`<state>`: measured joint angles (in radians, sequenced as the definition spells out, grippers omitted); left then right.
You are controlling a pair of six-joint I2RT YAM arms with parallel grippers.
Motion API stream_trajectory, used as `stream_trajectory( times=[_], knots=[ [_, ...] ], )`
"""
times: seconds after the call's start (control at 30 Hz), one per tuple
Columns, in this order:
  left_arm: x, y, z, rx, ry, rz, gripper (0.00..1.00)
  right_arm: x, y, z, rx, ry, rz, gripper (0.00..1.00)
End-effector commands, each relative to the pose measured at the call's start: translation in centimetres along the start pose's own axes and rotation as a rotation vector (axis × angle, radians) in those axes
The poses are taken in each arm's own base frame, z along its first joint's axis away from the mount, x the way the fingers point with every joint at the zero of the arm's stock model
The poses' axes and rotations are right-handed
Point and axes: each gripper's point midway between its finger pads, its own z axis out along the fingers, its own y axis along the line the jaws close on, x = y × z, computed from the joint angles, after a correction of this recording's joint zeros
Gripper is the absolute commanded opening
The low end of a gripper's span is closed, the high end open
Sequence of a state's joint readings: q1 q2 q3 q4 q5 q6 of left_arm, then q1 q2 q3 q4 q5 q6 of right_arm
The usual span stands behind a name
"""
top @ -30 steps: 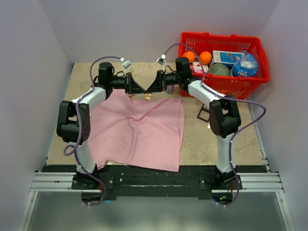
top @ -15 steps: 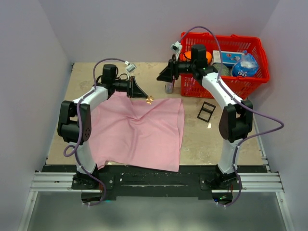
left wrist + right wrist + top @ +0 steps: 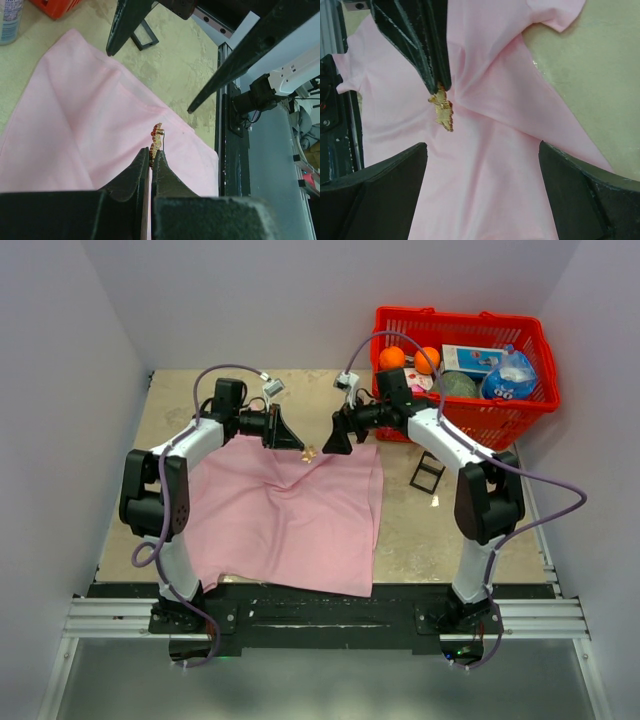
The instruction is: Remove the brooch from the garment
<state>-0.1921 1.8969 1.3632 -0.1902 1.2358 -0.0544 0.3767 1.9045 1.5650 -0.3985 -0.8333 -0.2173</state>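
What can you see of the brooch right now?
The brooch is a tiny gold-coloured, irregular, grainy piece with reddish specks on one edge. The shut left gripper pinches one end, holding it over the pink garment, whose folds pucker toward it. The open right gripper faces it without touching.

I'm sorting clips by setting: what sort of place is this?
Probably a lab test booth, not a home: plain white walls box in a table, a metal rail carries the robot arms, and a red basket holds grocery props.
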Motion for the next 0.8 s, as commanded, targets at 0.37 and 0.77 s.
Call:
stream_trajectory(
  times=[0.37, 0.77],
  knots=[
    [-2.2, -2.7, -0.8, 0.032, -0.043, 0.093, 0.00, -1.6, 3.1, 2.0, -0.134, -0.040, -0.073, 0.70],
    [-2.4, -2.5, -0.5, 0.053, -0.052, 0.073, 0.00, -1.9, 3.3, 2.8, -0.167, -0.047, -0.060, 0.42]
  ],
)
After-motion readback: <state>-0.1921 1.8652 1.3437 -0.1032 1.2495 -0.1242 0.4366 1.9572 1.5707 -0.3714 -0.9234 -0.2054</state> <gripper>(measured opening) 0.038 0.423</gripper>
